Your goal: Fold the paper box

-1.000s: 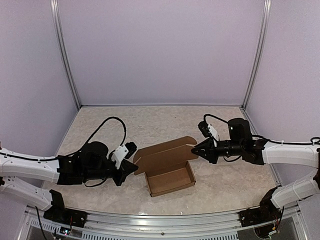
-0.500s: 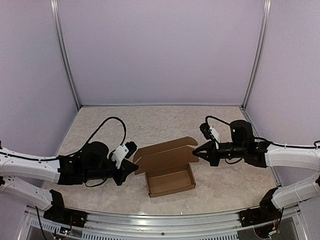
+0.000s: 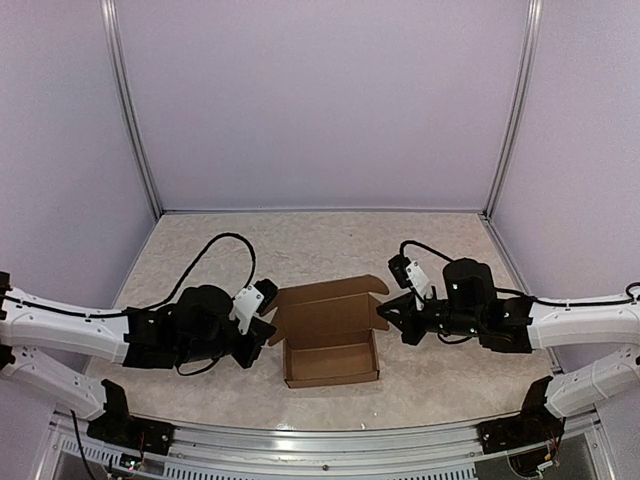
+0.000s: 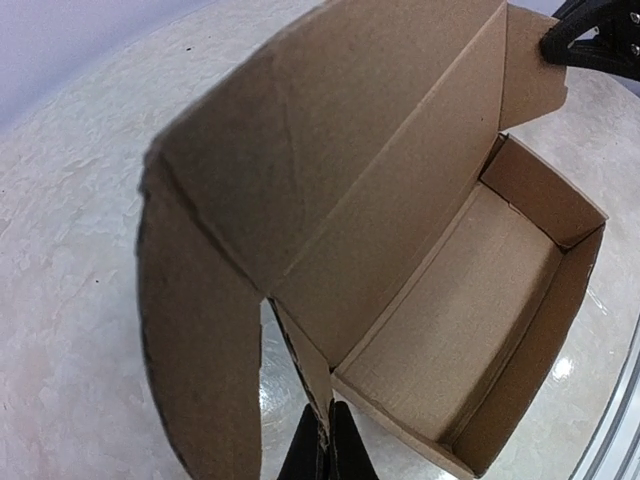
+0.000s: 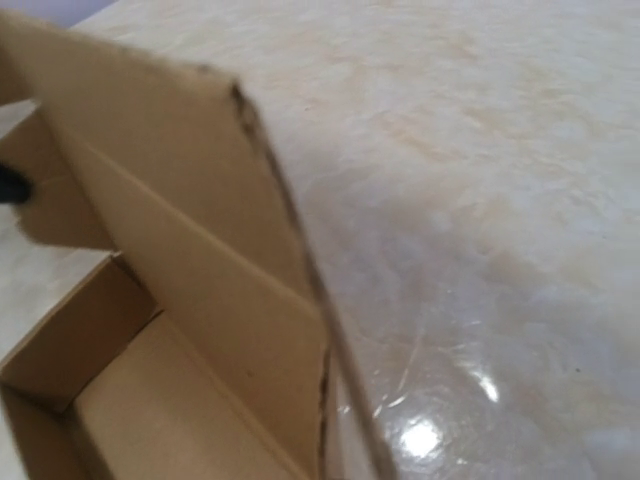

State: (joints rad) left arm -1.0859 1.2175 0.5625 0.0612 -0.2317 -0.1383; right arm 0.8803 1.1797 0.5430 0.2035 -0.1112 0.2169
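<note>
The paper box [image 3: 330,362] is a brown cardboard tray on the table with its lid [image 3: 322,312] raised behind it. The left wrist view looks into the paper box [image 4: 460,340] from its left end. My left gripper [image 3: 270,333] is at that end. Its black fingertips [image 4: 328,445] are shut on the thin edge of a side flap. My right gripper [image 3: 383,312] is at the lid's right ear flap, jaws closed on it. Its fingers are hidden in the right wrist view. There the flap's edge [image 5: 325,390] runs down to the bottom of the frame.
The marbled table top [image 3: 200,250] is enclosed by lilac walls with metal corner posts [image 3: 135,130]. A metal rail [image 3: 320,440] runs along the near edge between the arm bases. A black cable [image 3: 225,245] loops above the left arm.
My right gripper has shut on the lid's ear flap and moved left and nearer. The box has shifted left and toward the front, now sitting squarer. My left arm has crept right.
</note>
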